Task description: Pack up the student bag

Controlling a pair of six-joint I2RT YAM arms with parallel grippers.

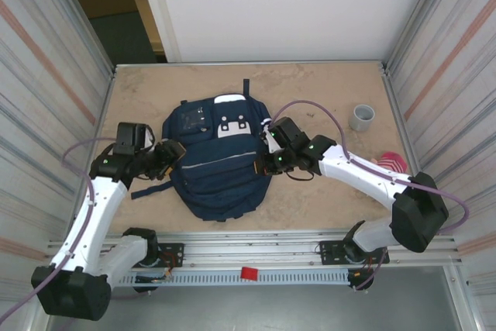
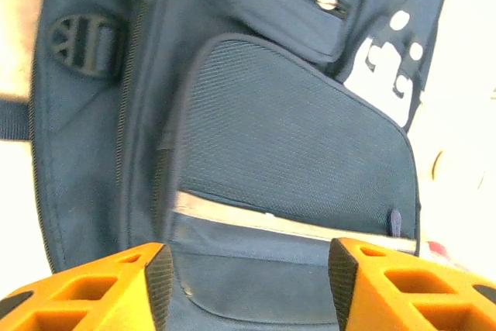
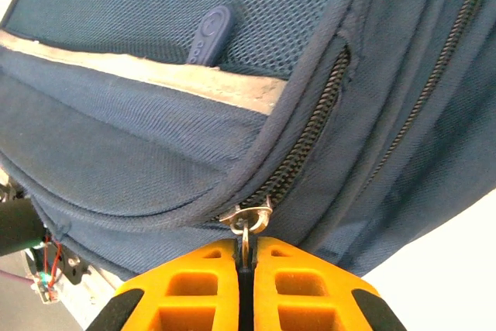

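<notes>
The left hand [image 1: 172,153] sits just beside the left edge of the student bag [image 1: 221,167], its fingers spread wide with nothing between them. The bag lies flat in the middle of the surface [image 1: 310,87], between both hands. The right hand [image 3: 246,252] is at its right side, fingers pinched tight on a metal zipper pull [image 3: 245,226]. A grey cup [image 1: 361,117] stands farther right.

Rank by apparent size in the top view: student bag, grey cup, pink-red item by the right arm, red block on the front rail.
1. student bag, by far.
2. grey cup and pink-red item: look alike, not ranked.
3. red block, smallest.
</notes>
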